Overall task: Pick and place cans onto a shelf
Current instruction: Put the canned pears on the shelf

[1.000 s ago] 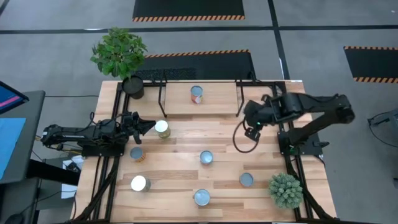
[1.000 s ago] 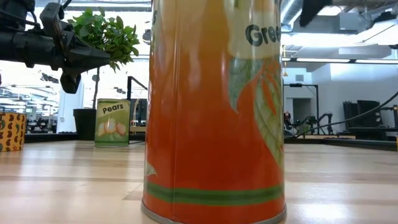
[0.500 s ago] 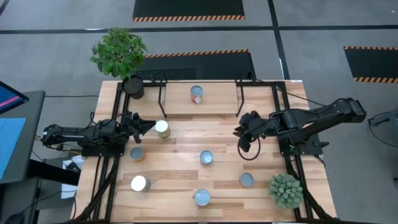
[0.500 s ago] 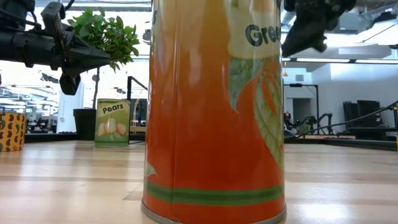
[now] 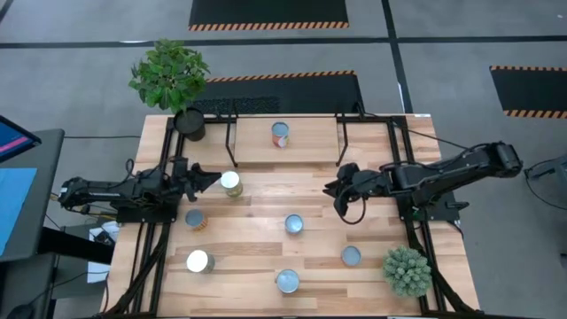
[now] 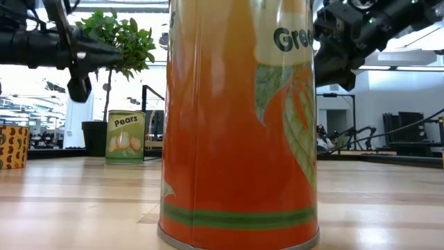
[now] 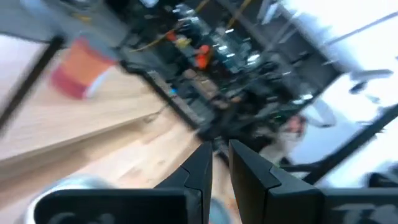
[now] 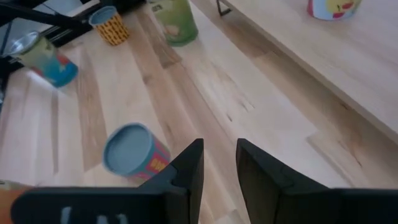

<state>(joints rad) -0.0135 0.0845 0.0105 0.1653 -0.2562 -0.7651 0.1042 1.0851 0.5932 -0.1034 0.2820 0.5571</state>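
The shelf [image 5: 310,152] stands at the table's far middle, and one can [image 5: 280,134] stands on its board. My left gripper [image 5: 215,179] is shut and empty just left of a pale-topped green "Pears" can [image 5: 230,183]. My right gripper [image 5: 330,187] hovers over bare table in front of the shelf's right end, open by a narrow gap and empty. In the right wrist view a blue-topped can [image 8: 134,152] stands upright on the table ahead of the fingers. More upright cans stand at the left [image 5: 194,219], the near left [image 5: 198,261], the near middle [image 5: 287,281] and the near right [image 5: 351,256].
A potted plant [image 5: 173,80] stands at the far left corner and a small round green plant [image 5: 407,270] at the near right corner. The near-middle orange can [image 6: 239,139] fills most of the low view. Black arm-mount frames run along both table sides.
My right gripper has gone from beside the shelf's right end toward the table's left and near edges, and has come down into the low view. My left gripper has tipped its fingers up to about level beside the "Pears" can. No can has moved.
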